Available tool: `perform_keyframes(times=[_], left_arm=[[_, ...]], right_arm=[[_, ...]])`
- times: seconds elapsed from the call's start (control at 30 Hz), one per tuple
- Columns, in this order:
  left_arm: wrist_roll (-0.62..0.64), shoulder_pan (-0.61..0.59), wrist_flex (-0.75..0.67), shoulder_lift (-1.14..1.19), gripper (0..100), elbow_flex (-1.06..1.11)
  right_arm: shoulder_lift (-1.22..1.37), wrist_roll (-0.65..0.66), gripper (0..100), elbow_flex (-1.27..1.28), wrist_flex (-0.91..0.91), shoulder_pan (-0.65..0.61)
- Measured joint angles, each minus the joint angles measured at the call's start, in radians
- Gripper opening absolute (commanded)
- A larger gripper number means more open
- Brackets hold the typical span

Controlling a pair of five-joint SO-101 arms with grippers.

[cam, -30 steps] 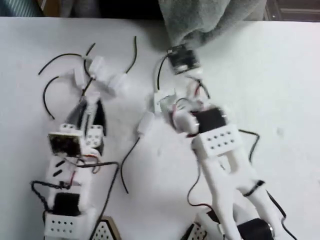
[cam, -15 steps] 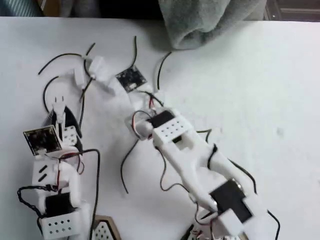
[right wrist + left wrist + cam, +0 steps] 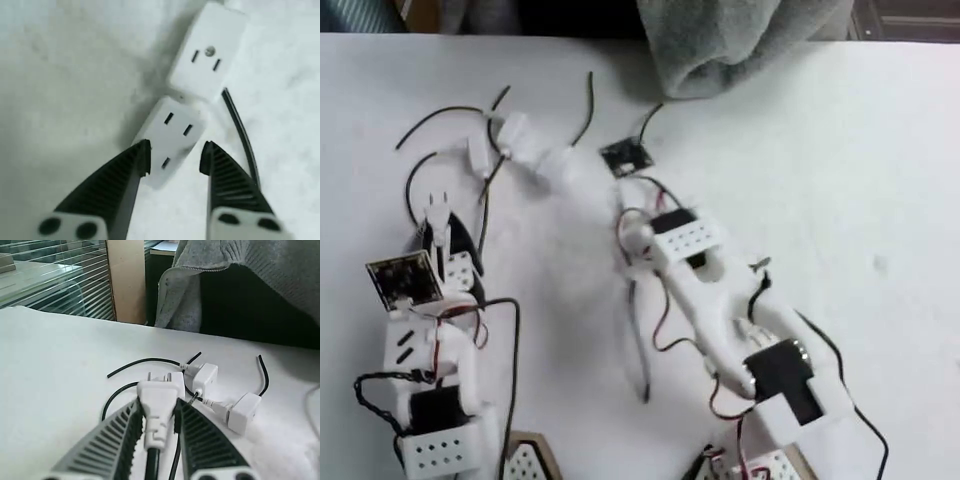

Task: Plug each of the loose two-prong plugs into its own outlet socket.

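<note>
Since the right arm has been swung across the surface (image 3: pixel 880 150) within the last second, out toward the left arm and then partly back, the right gripper (image 3: pixel 176 151) is now set over an outlet socket (image 3: pixel 172 131). A loose black cord (image 3: pixel 638 340) has been shifted rightward meanwhile. The left arm, drawn back and leftward early in that second, has been kept in place for the last half second. From this it is judged that a plug is held ready while a socket is being secured for it; nothing is plugged in yet.

Nearest, the left gripper (image 3: pixel 158 411) is pressed together on the two-prong plug (image 3: pixel 160 387), which is pinched by its body with the prongs aimed away. Beyond the prongs, close together, three white corded blocks (image 3: pixel 202 377) lie on the surface. The right gripper is spread about as wide as the socket, one finger at each side; whether either finger touches it cannot be made out. A second socket (image 3: pixel 207 47) lies just behind the first, and a grey garment (image 3: pixel 240 275) is draped at the far edge.
</note>
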Motion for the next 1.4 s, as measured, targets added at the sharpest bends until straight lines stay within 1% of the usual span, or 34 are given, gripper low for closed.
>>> perform_keyframes(times=[0.13,0.3,0.57,0.63,0.7,0.77,0.9,1.03,1.1,1.2,1.27,1.4], left_arm=[[0.000,0.000,0.000,0.000,2,0.000],[0.000,0.000,0.000,0.000,2,0.000],[0.000,0.000,0.005,0.000,2,0.000],[-0.026,0.009,0.028,0.000,2,0.000],[-0.086,0.051,0.055,0.000,2,0.000],[-0.118,0.097,0.089,0.000,2,-0.006],[-0.138,0.175,0.170,0.000,2,-0.046],[-0.183,0.233,0.216,0.000,2,-0.061],[-0.184,0.244,0.224,0.002,2,-0.063],[-0.184,0.247,0.226,0.060,2,-0.100],[-0.186,0.256,0.226,0.140,2,-0.150],[-0.186,0.327,0.226,0.371,2,-0.330]], right_arm=[[-0.044,0.077,17.3,0.002,0.095,0.084],[-0.196,0.098,17.3,-0.041,0.206,0.175],[-0.500,0.103,17.3,-0.123,0.351,0.180],[-0.546,0.103,17.3,-0.117,0.393,0.206],[-0.580,0.103,17.3,-0.072,0.407,0.247],[-0.592,0.103,17.3,-0.003,0.404,0.298],[-0.595,0.101,17.3,0.157,0.316,0.450],[-0.595,0.044,17.3,0.319,0.147,0.600],[-0.595,0.023,17.3,0.394,0.061,0.631],[-0.595,0.012,17.3,0.503,-0.057,0.643],[-0.595,0.012,17.3,0.565,-0.138,0.640],[-0.595,0.009,17.3,0.635,-0.267,0.678]])
